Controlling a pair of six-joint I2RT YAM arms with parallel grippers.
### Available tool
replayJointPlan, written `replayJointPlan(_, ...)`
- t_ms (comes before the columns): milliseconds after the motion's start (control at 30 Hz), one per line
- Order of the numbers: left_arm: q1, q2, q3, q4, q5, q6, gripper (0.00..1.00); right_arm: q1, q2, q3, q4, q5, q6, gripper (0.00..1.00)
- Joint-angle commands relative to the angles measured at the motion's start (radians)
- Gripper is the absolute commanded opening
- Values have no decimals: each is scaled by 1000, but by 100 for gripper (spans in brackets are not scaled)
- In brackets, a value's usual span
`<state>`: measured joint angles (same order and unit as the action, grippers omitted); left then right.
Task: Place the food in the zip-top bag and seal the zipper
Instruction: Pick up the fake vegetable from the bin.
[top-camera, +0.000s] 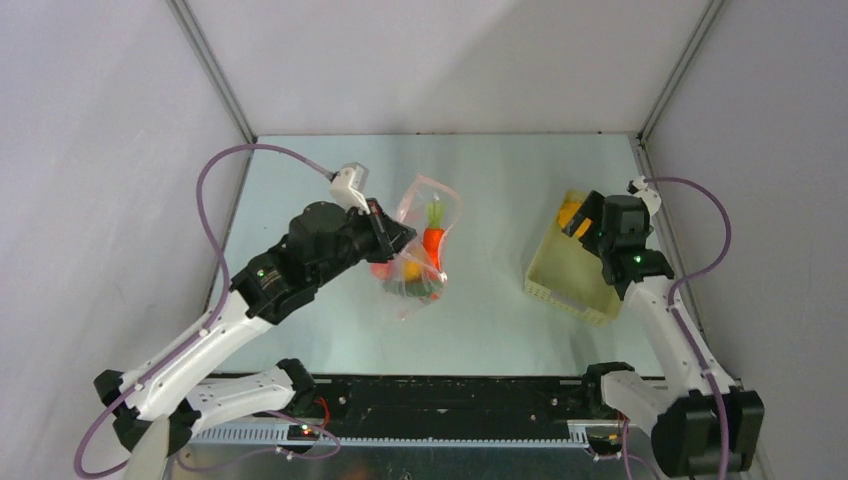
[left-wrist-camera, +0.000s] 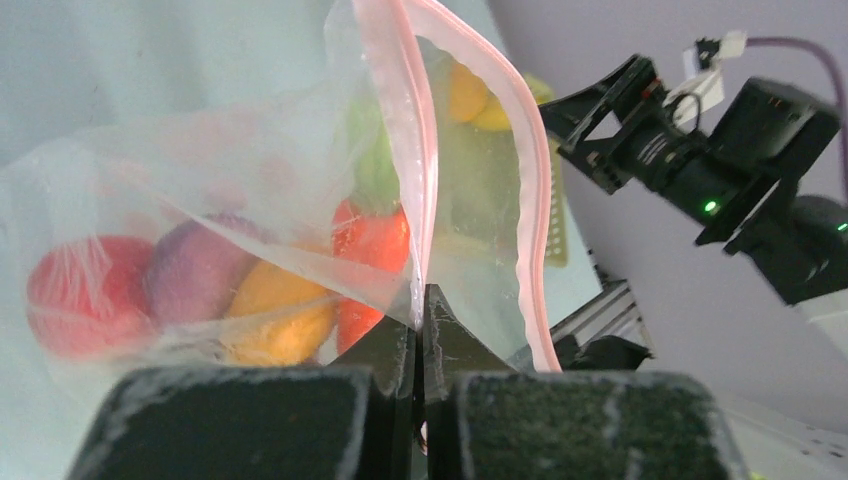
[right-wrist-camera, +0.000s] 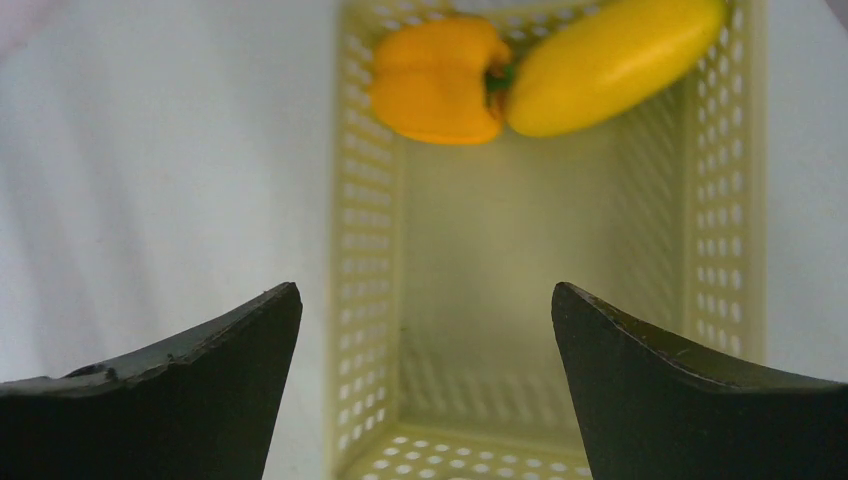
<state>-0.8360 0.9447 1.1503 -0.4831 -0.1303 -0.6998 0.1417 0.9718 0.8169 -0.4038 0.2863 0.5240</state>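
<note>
The left gripper (left-wrist-camera: 420, 305) is pressed together on one lip of the zip-top bag (left-wrist-camera: 200, 180), pinching the film just below the zipper (left-wrist-camera: 405, 120). This grip holds that lip apart from the opposite one, so the mouth gapes toward the right arm. The bag sits near the middle of the table (top-camera: 480, 330) and holds a red piece (left-wrist-camera: 75, 295), the purple onion (left-wrist-camera: 195, 270) and a yellow-orange piece (left-wrist-camera: 275, 320). The right gripper (right-wrist-camera: 425, 300) is spread and empty above the basket (right-wrist-camera: 365, 250), where an orange pepper (right-wrist-camera: 440, 80) and a yellow piece (right-wrist-camera: 610, 60) lie touching at the far end. Judgement: loading is incomplete, and sealing should wait until both are transferred.
</note>
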Motion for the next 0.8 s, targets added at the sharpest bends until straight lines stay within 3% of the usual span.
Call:
replayJointPlan(0, 17, 40, -34, -31, -16, -4, 0, -107, 107, 44, -43, -137, -21, 100)
replayJointPlan(433, 20, 80, -20, -114, -21, 7, 0, -186, 466, 209, 83, -122, -103, 97)
replayJointPlan(767, 22, 107, -11, -108, -15, 15, 0, -211, 562, 257, 191, -178, -84, 88)
